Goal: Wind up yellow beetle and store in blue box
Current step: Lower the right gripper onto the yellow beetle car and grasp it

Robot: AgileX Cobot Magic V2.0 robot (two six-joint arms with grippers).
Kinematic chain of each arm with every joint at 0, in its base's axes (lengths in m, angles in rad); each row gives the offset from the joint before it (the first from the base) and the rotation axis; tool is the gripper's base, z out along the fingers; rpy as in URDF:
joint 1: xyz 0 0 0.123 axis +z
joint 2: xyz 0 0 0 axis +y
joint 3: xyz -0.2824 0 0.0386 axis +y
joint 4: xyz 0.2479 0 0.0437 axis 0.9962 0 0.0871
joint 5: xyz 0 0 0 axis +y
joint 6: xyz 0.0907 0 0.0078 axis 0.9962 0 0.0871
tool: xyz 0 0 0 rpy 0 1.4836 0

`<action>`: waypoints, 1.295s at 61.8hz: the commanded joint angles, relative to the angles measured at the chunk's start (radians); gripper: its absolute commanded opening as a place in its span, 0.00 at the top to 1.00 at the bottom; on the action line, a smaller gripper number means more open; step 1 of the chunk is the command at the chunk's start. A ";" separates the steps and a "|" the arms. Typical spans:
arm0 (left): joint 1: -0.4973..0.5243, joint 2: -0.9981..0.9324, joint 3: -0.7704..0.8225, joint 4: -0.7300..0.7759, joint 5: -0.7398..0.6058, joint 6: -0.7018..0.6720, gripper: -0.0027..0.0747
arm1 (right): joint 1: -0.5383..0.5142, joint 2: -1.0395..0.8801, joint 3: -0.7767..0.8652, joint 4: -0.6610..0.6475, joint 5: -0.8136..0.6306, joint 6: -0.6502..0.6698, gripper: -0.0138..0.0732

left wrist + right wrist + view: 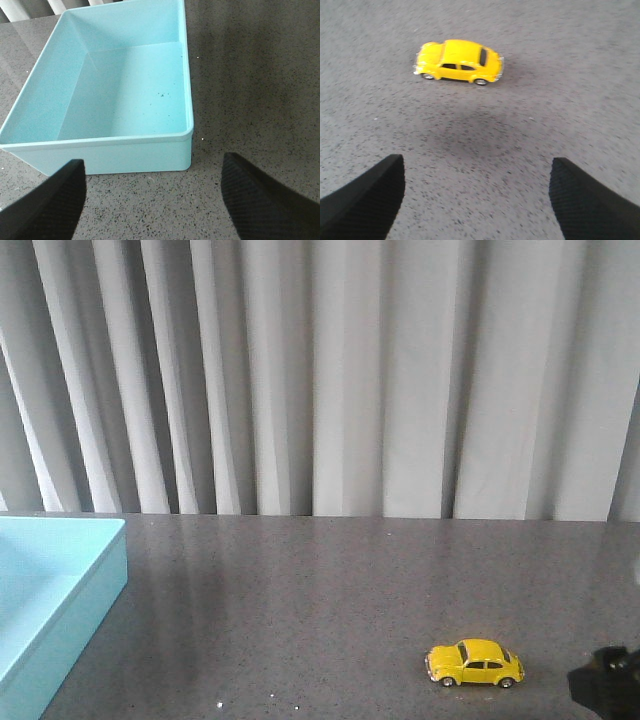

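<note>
Two things sit on the dark speckled worktop [300, 600]: the blue box [50, 600] at the lower left of the front view, cut off by the frame's left and bottom edges, and the yellow beetle [474, 662] at the lower right, well apart from the box. Pale pleated curtains [330, 370] fill the upper half of that view.

The box holds no object — the left wrist view looks straight into it [125, 145] and shows only a smooth turquoise floor with a few tiny dark specks near its middle. Its walls are low and straight, and its near wall faces the left end effector [152, 200], whose two black fingers [45, 205] enter at the lower corners of that picture, spread wide with nothing between them but bare worktop. They stand just short of the box without touching it.

The beetle stands upright on its wheels, side-on in the front view. In the right wrist view it [458, 62] lies in the upper middle of the picture, slightly blurred. The right end effector [477, 200] is spread wide too, its black fingers [590, 200] at the lower corners, holding nothing — the car is clear of them. In the front view only a dark part of the right arm [610, 685] shows at the lower right corner, near the car.
</note>
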 commanded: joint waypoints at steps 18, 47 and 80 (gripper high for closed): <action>0.000 0.001 -0.035 0.005 -0.073 -0.005 0.25 | 0.047 0.391 -0.442 -0.012 0.207 0.079 0.19; 0.000 0.001 -0.035 0.005 -0.073 -0.005 0.25 | 0.047 0.799 -0.893 -0.006 0.468 0.101 0.19; 0.000 0.001 -0.035 0.005 -0.073 -0.005 0.25 | 0.050 0.972 -0.993 -0.010 0.517 0.108 0.19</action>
